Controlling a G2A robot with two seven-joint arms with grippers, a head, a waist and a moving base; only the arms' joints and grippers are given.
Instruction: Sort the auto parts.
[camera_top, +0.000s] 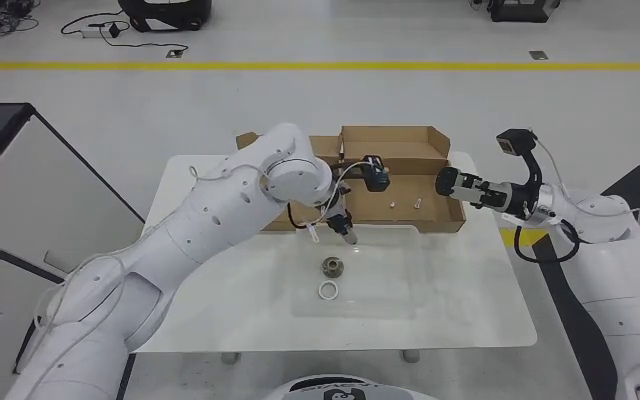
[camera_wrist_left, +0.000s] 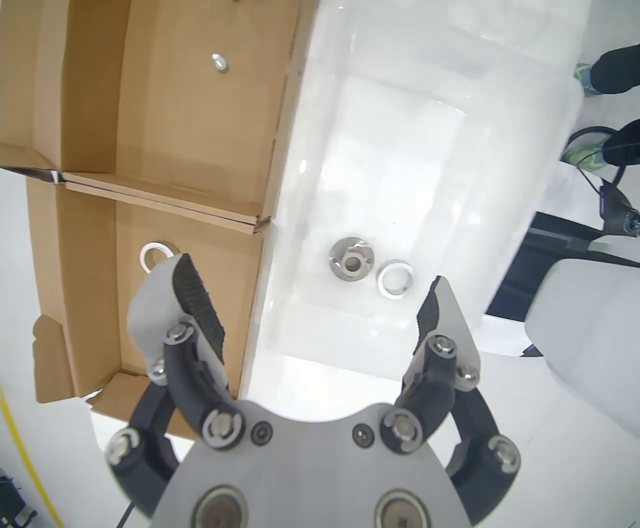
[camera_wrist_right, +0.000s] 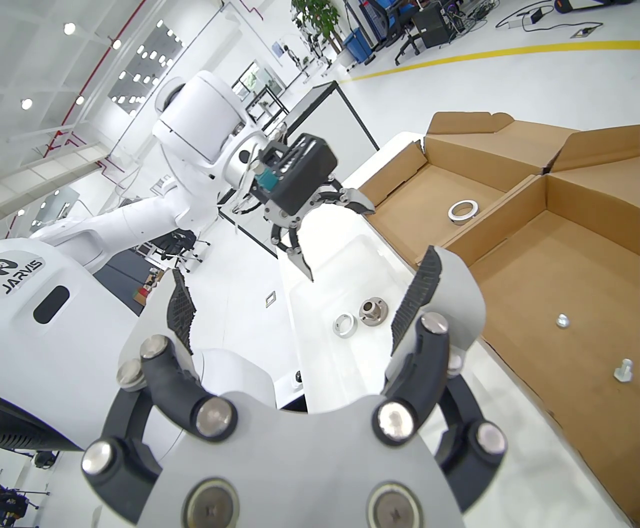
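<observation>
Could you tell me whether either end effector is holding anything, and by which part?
Nothing is held: the left end effector is open and empty, and the right end effector is open and empty too.

We note white table (camera_top: 470, 310) on grey floor (camera_top: 420, 105). Yellow floor line (camera_top: 300, 66) runs beyond table's far edge. Black equipment (camera_top: 165, 12) and cables (camera_top: 95, 25) lie past line. Small floor plate (camera_top: 538, 55) near line.

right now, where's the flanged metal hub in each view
Top view: hub in the clear tray, beside the white ring.
Left wrist view: hub in the tray, beside the ring.
Right wrist view: hub in the tray, beside the ring.
Shared landmark: that white ring.
</observation>
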